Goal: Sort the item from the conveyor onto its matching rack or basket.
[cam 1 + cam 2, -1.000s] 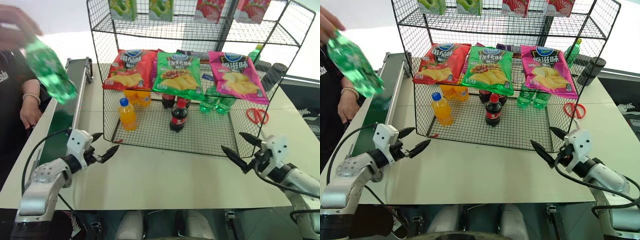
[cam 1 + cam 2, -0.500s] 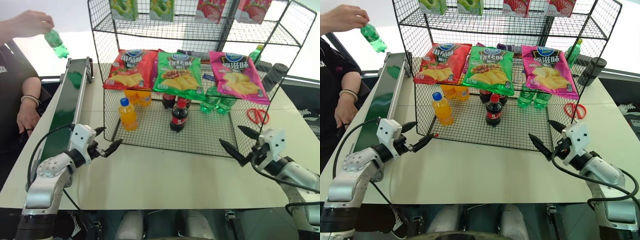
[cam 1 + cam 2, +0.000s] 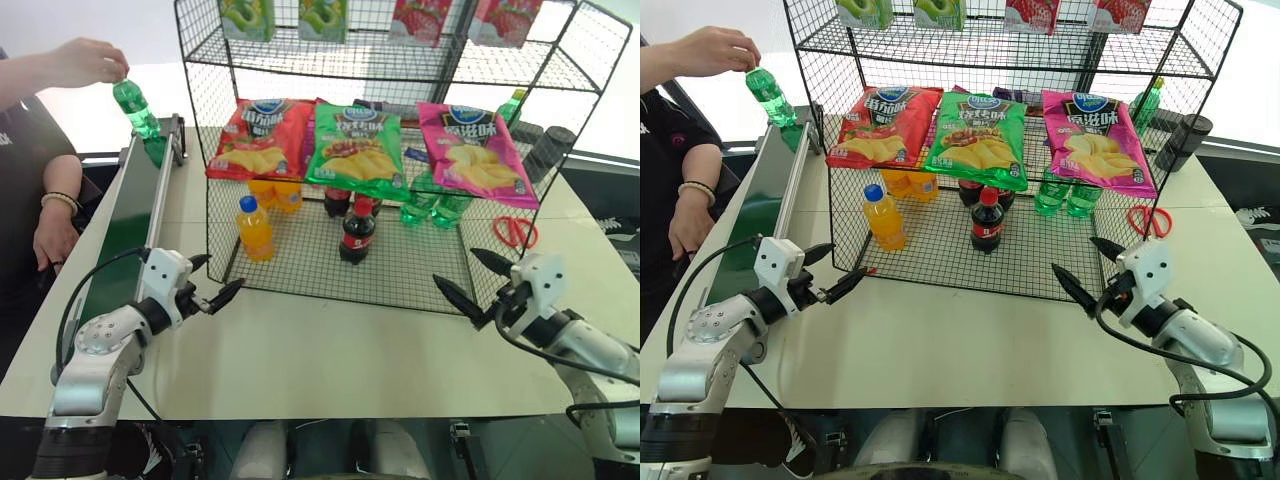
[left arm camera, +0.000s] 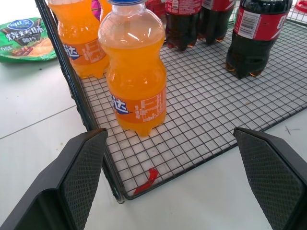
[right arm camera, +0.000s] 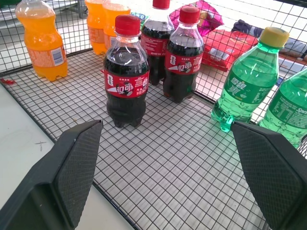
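A person's hand (image 3: 88, 60) holds the item, a small green soda bottle (image 3: 135, 108), by its top over the far end of the conveyor (image 3: 120, 235), a dark green belt along the table's left edge. I cannot tell if its base touches the belt. The black wire rack (image 3: 330, 275) stands mid-table, with chip bags (image 3: 355, 148) hung on its front. My left gripper (image 3: 222, 275) is open and empty beside the rack's front left corner, facing an orange bottle (image 4: 135, 81). Off the front right corner my right gripper (image 3: 455, 268) is open and empty.
On the rack's lowest tier stand orange bottles (image 3: 255, 228), cola bottles (image 5: 126, 91) and green bottles (image 5: 249, 86). Red scissors (image 3: 515, 232) lie on the table right of the rack, and black cups (image 3: 550, 150) stand behind them. A person stands at the conveyor's left side.
The person's hand carried the green bottle from close by on the left out to the conveyor's far end and lowered it. My right gripper edged up and left; the left one edged up and right.
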Robot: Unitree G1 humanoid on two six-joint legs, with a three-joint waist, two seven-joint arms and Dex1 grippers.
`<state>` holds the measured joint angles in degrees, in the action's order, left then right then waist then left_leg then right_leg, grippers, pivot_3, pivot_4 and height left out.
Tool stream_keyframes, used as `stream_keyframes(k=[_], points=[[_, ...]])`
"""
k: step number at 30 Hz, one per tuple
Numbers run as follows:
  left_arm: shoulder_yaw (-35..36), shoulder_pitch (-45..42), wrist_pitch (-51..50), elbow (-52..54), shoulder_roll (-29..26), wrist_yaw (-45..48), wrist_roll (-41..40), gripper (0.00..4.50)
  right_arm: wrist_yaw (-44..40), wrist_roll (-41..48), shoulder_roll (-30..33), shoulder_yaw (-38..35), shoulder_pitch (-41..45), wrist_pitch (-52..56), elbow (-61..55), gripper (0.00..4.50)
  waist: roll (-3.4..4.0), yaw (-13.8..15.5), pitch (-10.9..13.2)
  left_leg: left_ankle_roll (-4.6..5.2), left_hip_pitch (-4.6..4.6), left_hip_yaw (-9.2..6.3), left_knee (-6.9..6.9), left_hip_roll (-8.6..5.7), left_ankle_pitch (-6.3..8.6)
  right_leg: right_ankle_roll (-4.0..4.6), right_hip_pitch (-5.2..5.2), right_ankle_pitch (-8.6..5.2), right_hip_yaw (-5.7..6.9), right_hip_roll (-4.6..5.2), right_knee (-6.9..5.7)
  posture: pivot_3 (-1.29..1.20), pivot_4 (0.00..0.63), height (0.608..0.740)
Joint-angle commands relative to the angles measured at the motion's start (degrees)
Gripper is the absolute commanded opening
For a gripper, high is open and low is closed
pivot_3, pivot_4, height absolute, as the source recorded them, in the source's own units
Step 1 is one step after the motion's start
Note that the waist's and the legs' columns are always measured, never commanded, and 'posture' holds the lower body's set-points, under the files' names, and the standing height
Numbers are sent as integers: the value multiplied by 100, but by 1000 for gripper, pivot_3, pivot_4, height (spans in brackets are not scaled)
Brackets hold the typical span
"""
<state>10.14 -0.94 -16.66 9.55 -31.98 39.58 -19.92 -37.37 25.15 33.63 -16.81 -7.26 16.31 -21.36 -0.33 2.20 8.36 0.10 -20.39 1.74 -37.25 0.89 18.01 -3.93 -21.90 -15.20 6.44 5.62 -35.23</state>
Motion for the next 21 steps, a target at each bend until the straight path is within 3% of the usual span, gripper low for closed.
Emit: stream_keyframes(k=[1, 21], points=[[23, -106, 106, 64, -27, 2, 16, 4500, 39, 81, -14, -56, 71, -20, -249, 4437, 0, 0, 0, 0, 0, 0, 0, 0, 0, 0, 0, 0, 0, 0, 0, 0, 150, 730], [126, -69, 120, 141, -34, -62, 12, 4500, -147, -22, -83, 93, 299, -373, 237, 4437, 0, -4, 0, -1, 0, 0, 0, 0, 0, 0, 0, 0, 1, -2, 0, 0, 150, 730]])
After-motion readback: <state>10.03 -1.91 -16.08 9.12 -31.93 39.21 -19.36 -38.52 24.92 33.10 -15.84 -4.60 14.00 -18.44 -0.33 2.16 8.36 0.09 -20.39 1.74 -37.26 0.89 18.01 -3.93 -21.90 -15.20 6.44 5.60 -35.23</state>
